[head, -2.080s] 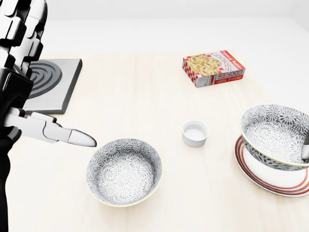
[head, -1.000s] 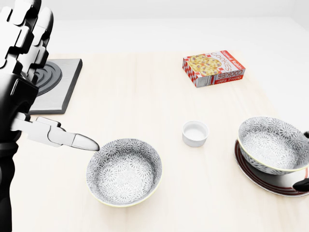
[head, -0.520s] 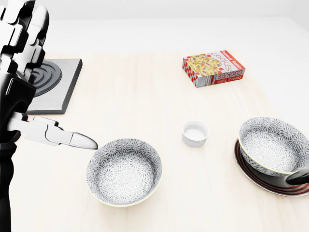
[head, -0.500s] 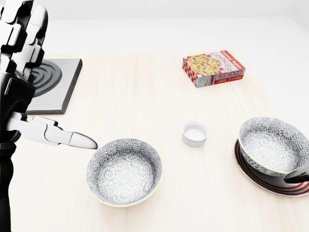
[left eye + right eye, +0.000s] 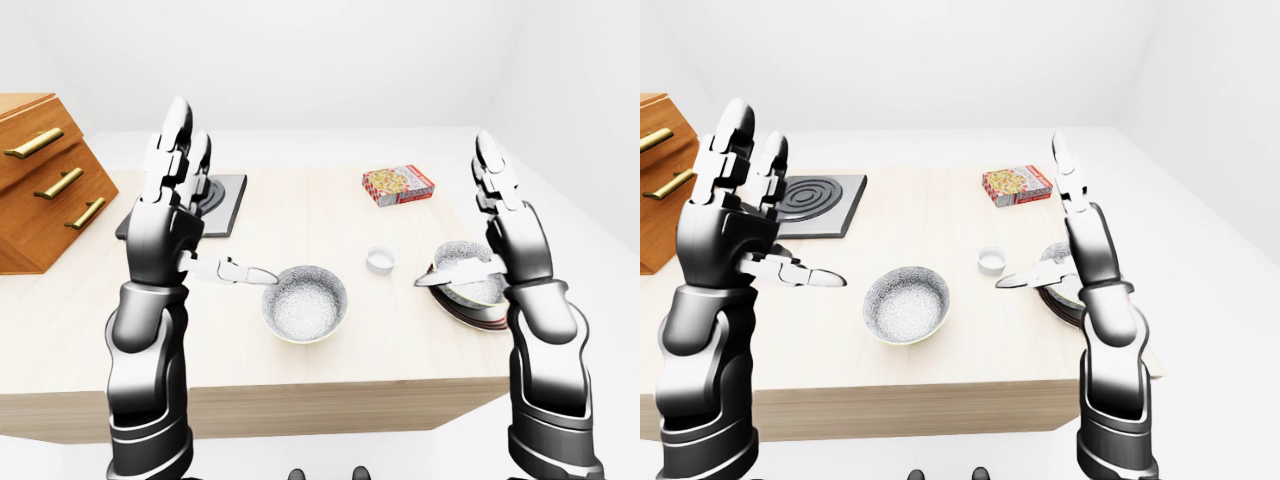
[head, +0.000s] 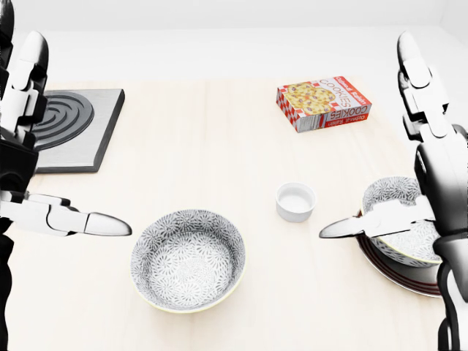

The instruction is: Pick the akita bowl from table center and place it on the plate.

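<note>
Pale wooden table (image 6: 219, 146): bowl (image 6: 401, 245) sits upright on the plate (image 6: 386, 270) at the head view's right edge; a second bowl (image 6: 189, 259) stands bottom centre, ramekin (image 6: 295, 202) between them. Raised above the table, left hand (image 5: 168, 215) and right hand (image 5: 508, 225) have fingers spread wide, holding nothing.

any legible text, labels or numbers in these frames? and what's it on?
"COOKIES": printed on the top face of the cookie box, upside down in the head view.
Small print along the box's red side strip: too small to read.
No other text, number or sign is visible in any view.
</note>
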Motion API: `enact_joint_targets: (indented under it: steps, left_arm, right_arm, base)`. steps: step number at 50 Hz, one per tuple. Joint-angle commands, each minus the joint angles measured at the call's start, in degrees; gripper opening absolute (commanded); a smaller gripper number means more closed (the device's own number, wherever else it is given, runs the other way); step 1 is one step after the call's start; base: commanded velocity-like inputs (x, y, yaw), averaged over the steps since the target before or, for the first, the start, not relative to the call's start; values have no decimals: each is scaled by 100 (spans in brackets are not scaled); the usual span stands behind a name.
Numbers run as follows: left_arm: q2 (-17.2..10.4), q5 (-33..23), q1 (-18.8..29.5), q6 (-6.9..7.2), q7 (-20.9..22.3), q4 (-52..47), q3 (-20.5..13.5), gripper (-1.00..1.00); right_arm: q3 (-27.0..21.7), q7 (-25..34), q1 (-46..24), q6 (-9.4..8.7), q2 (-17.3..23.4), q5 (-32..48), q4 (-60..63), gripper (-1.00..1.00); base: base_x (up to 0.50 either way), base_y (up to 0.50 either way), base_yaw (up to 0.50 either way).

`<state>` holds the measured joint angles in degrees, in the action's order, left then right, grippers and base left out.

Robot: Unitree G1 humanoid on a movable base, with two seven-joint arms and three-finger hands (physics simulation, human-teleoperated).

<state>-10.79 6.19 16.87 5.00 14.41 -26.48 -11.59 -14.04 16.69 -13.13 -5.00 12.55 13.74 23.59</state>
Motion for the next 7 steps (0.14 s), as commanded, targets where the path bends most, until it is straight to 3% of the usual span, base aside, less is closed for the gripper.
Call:
enact_joint_targets:
  steps: [1,7]
  left_arm:
    - [94,357,-377,0,-135,-168,-129,100]
    - [169,568,-637,0,-229,-430,-179,100]
  right_arm:
    - [518,-655,-66,0,-512,-546,499,100]
    - [611,-768,79,0,-575,-712,634,100]
  base:
    - [0,0,0]
    - [0,0,0]
